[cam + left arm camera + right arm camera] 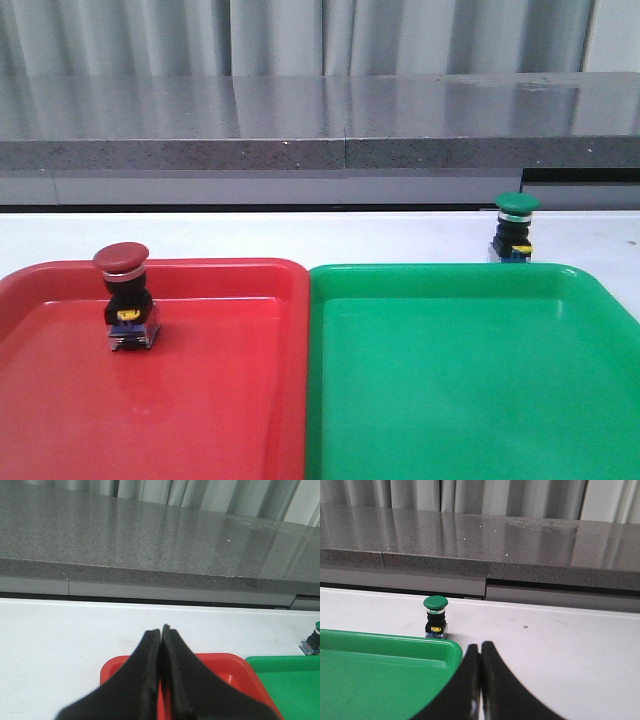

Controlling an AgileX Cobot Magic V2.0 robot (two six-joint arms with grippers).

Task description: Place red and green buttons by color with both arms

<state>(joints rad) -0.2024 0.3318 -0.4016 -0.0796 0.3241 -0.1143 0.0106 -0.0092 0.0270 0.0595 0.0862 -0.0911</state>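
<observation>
The red button (pixel 125 295) stands upright inside the red tray (pixel 240 400), near its far left part. The green button (pixel 515 228) stands upright on the white table just behind the green tray (pixel 470 390), outside it; it also shows in the right wrist view (pixel 435 616) and at the edge of the left wrist view (pixel 313 641). Neither gripper shows in the front view. My left gripper (pixel 161 630) is shut and empty over the red tray's far edge (pixel 220 662). My right gripper (pixel 480 646) is shut and empty beside the green tray's corner (pixel 395 675), short of the green button.
A grey stone ledge (pixel 320 120) runs along the back of the white table (pixel 300 235), with curtains behind. The two trays lie side by side, touching, at the table's front.
</observation>
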